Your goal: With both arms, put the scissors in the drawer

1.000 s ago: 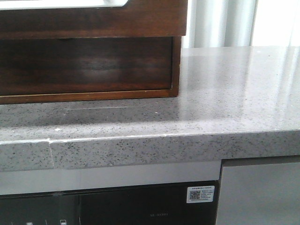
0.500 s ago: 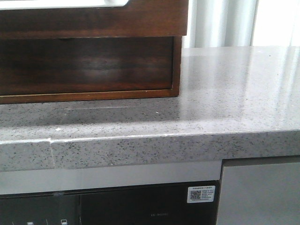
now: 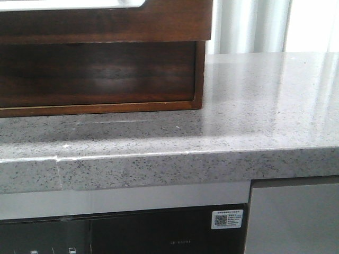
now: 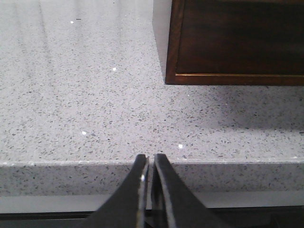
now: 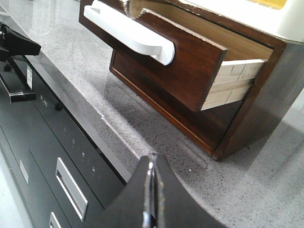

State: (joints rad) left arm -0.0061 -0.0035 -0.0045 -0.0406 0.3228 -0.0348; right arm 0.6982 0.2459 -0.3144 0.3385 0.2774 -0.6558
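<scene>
The scissors are not in any view. The drawer [image 3: 106,24] is pulled out of the dark wooden cabinet [image 3: 198,74] at the upper left of the front view, with a white handle on its front. In the right wrist view the drawer [image 5: 190,61] stands open with a white handle [image 5: 133,33] on its front and pale wood sides. My left gripper [image 4: 150,164] is shut and empty, in front of the counter's front edge, left of the cabinet. My right gripper [image 5: 152,164] is shut and empty, in front of the counter edge, below the open drawer.
The grey speckled countertop [image 3: 254,106] runs right of the cabinet. A black appliance front [image 3: 159,233] with a sticker [image 3: 226,218] sits below the counter. A black arm part [image 5: 16,45] shows in the right wrist view.
</scene>
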